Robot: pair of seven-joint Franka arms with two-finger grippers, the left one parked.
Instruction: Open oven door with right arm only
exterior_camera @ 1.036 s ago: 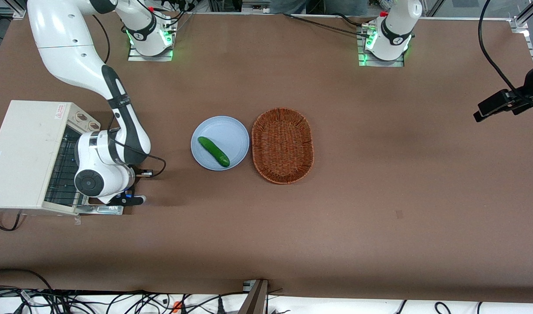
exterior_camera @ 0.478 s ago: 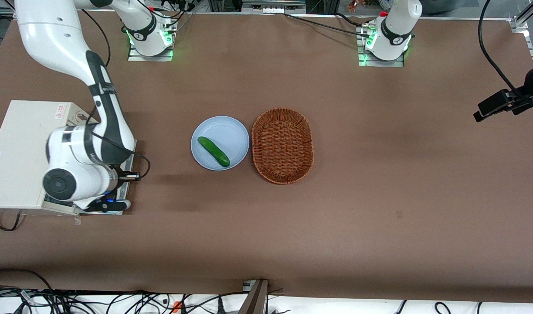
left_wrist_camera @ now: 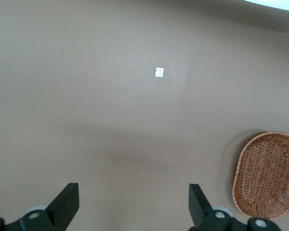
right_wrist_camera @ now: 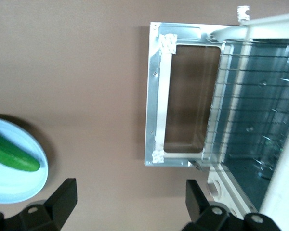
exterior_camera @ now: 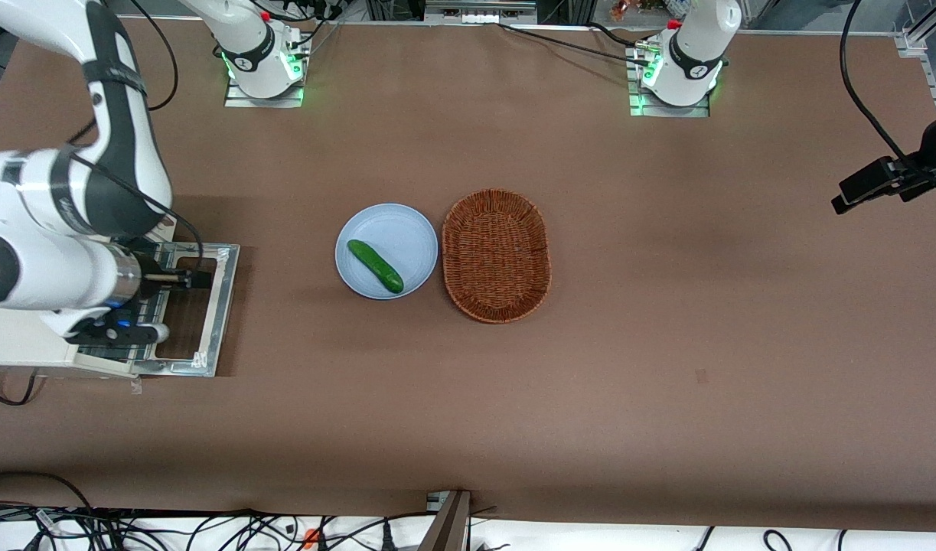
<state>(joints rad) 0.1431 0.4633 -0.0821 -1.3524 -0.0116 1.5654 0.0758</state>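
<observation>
Right wrist view: metal-framed oven door (right_wrist_camera: 180, 94) lying flat open on the table, hinged to cream-white boxy toaster oven (right_wrist_camera: 260, 125). My black gripper (right_wrist_camera: 126, 204), raised above it, fingers (right_wrist_camera: 62, 195) spread wide, empty.

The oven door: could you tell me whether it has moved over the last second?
No. The oven door has stayed flat open toward the plate; the open gripper hangs above it.

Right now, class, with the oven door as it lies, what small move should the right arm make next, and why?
Probably none beyond lifting the gripper a little higher, clear of the oven. The oven door already lies flat on the table, metal-framed inner side up, and the wire rack is exposed. The gripper is open, holding nothing, above the oven's front, so the opening looks done.
</observation>
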